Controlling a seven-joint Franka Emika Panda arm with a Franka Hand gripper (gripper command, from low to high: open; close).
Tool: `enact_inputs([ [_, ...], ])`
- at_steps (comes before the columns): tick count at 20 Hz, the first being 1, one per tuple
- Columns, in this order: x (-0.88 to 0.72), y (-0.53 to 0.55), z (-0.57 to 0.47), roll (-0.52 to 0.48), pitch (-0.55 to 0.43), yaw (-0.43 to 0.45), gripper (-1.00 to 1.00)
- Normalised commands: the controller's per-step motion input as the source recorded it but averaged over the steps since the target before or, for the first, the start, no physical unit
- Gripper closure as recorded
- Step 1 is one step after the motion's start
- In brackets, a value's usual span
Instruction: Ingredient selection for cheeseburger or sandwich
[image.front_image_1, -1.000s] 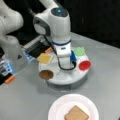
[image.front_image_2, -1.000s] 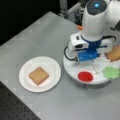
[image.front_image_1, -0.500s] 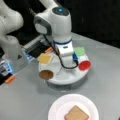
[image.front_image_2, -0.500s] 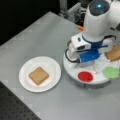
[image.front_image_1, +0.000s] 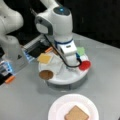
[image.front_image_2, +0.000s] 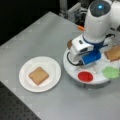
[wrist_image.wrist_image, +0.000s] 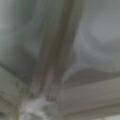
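I have the gripper (image.front_image_1: 71, 62) low over the middle of the tray (image.front_image_1: 62, 78), among its dividers; I cannot tell whether its jaws are spread or closed (the wrist view shows only blurred white tray walls). One toast (image.front_image_2: 38, 75) already lies in the middle of the plate (image.front_image_2: 53, 67), so the sandwich is, I judge, barely begun. The other pieces sit in the tray's compartments: patty (image.front_image_1: 46, 74) at its front-left edge in a front view, second toast (image.front_image_1: 44, 58) behind it, red disc (image.front_image_1: 85, 65) at the right edge, green leaf (image.front_image_1: 80, 50) at the back right. I see yellow cheese behind the patty, too.
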Motion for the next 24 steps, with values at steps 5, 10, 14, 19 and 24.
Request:
enact_inputs([
  [5, 0.01, -0.17, -0.01, 0.079, 0.024, 0.299, -1.00],
  [10, 0.00, -0.17, -0.01, 0.103, 0.038, 0.272, -1.00],
  [14, 0.00, -0.17, -0.02, 0.123, 0.046, 0.217, -1.00],
  [19, -0.02, -0.18, -0.02, 0.125, 0.045, 0.111, -1.00],
  [24, -0.04, -0.22, 0.00, 0.134, 0.062, 0.023, -1.00],
])
